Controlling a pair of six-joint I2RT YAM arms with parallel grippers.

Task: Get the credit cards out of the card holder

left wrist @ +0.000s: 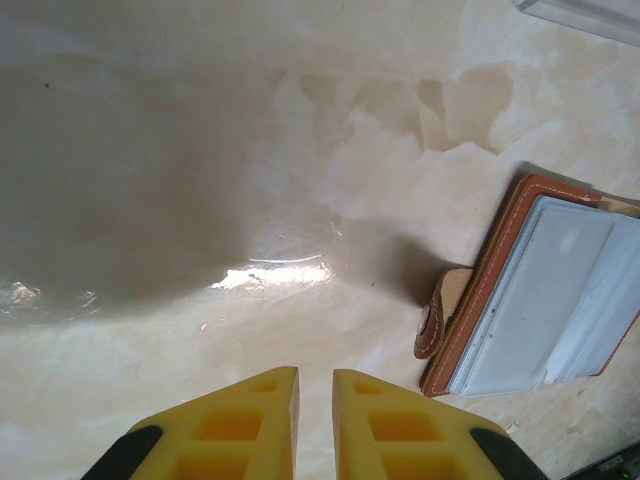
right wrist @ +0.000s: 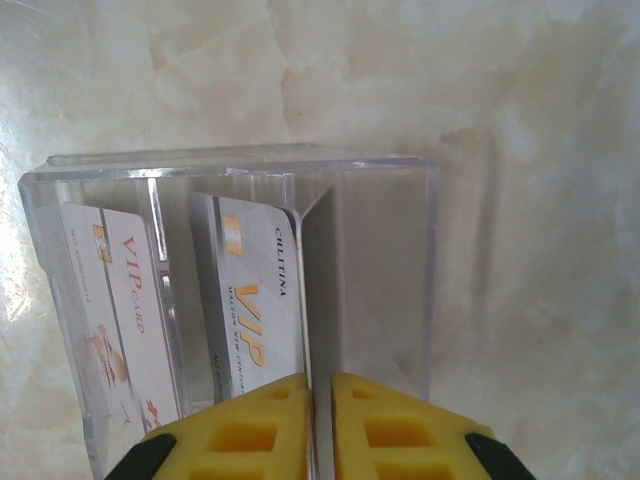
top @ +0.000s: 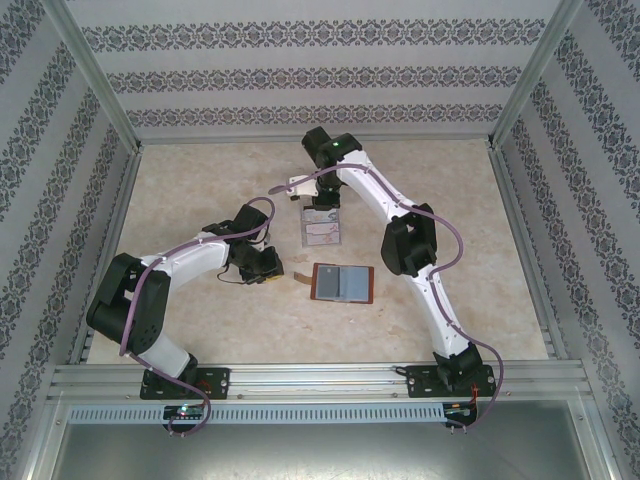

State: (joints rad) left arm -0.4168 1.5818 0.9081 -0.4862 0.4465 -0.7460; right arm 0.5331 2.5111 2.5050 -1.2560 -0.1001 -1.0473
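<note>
The card holder lies open on the table, its blue-grey pockets up; in the left wrist view the card holder lies to the right, with its tan strap tab toward me. My left gripper hovers left of it, empty, with its fingers a narrow slit apart. My right gripper is above the clear tray, slightly open and empty. Two credit cards, a VIP card and a whitish one, stand in the tray's slots.
In the top view the clear tray stands just behind the card holder, under the right gripper. The left gripper is low at the wallet's left. Metal frame rails and patterned walls bound the marble table.
</note>
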